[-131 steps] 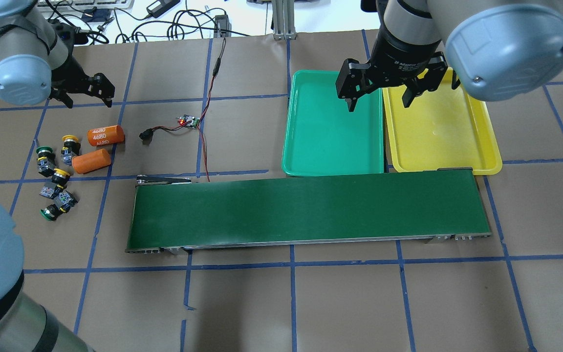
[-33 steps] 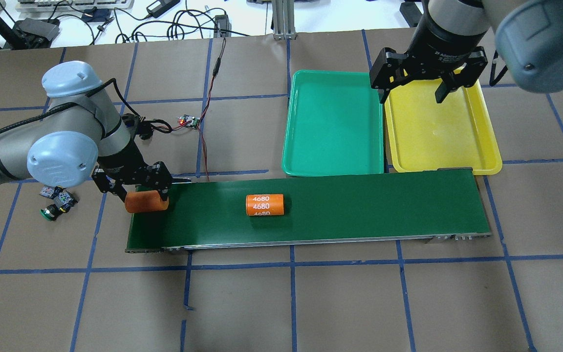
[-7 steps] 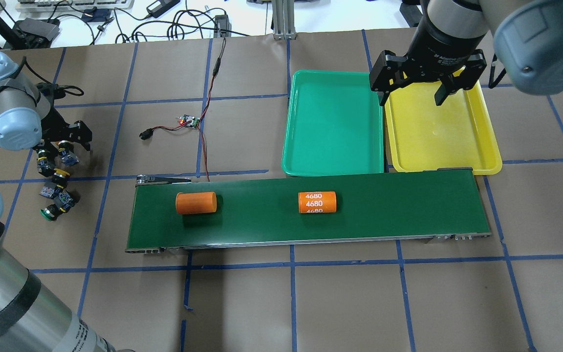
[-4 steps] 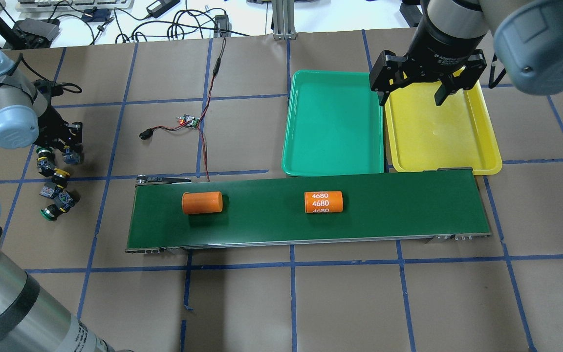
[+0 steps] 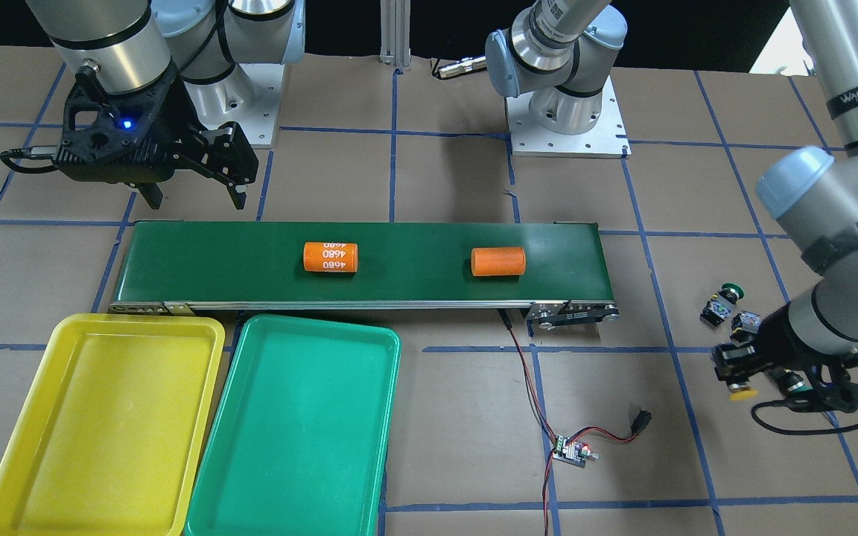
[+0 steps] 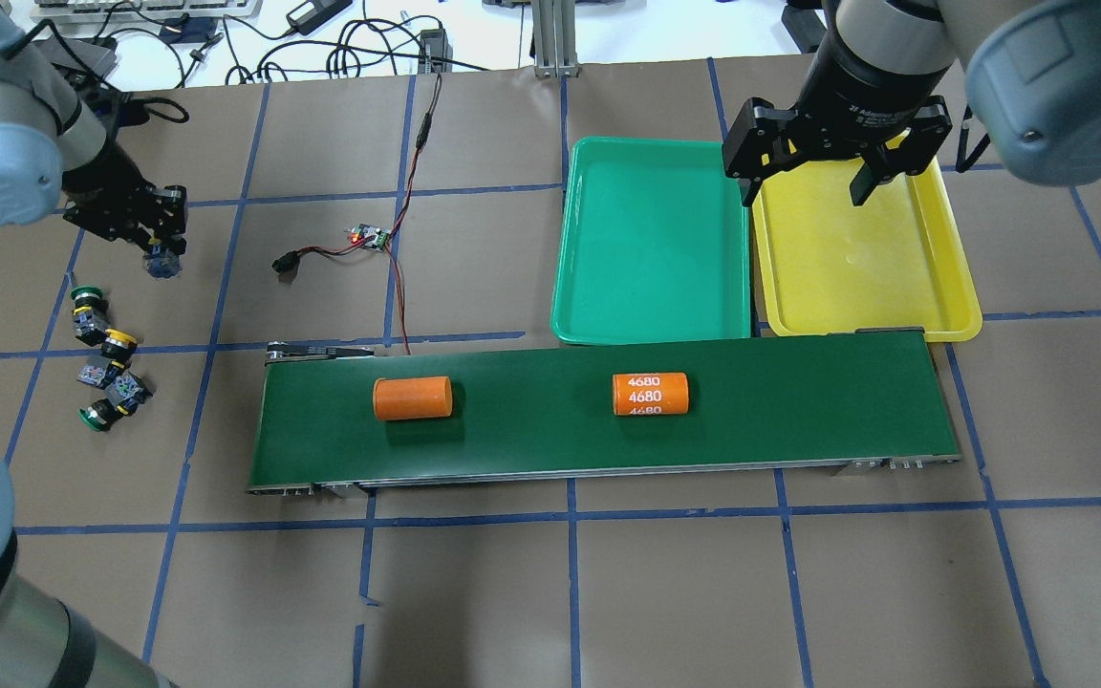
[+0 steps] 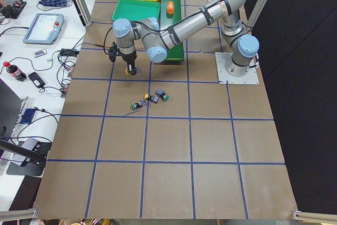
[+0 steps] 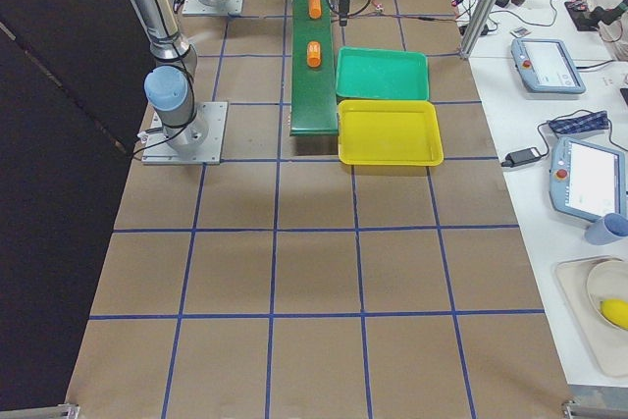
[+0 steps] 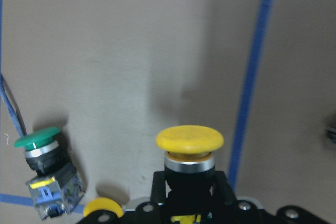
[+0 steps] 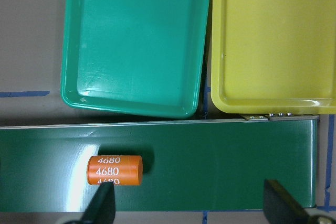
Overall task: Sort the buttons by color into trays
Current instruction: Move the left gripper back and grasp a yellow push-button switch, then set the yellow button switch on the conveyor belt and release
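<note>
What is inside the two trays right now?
Nothing: the green tray and yellow tray are both bare. Overhead, the right gripper covers the yellow tray's far rim, but the right view shows it whole. The left gripper holds a yellow button.

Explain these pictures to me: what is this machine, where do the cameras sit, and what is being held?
Two robot arms work at a paper-covered table. Two cameras look down from behind the robot and from across the table, two look from the table's ends, and one rides on each wrist. On the table are a long dark green conveyor belt carrying a plain orange cylinder and an orange cylinder marked 4680, a teal-green plastic tray, a yellow plastic tray, and three green- and yellow-capped push-button switches. The left gripper holds a fourth, yellow-capped push-button switch. The right gripper hangs open near the trays.
</note>
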Controlling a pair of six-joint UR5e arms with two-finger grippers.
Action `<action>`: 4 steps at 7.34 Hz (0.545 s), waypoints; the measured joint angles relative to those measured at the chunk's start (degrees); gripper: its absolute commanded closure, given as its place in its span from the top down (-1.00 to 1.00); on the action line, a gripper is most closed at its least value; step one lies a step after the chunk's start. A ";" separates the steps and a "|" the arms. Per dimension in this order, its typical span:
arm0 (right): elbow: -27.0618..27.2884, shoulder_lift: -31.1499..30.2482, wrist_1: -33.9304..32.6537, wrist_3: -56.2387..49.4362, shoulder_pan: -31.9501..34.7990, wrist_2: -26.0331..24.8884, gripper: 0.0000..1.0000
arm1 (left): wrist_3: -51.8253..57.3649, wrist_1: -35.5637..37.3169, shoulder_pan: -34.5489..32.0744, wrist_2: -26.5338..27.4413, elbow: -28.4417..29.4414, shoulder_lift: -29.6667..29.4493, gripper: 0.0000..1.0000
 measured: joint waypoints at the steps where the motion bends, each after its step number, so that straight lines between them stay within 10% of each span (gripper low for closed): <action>1: 0.00 -0.02 0.04 0.00 0.01 0.00 1.00 | -0.72 -2.37 -2.43 -0.19 -1.22 2.67 -1.00; 4: 0.00 -0.02 0.06 0.00 -0.02 0.00 1.00 | -3.17 -3.17 -5.10 -0.84 -13.51 10.79 -1.00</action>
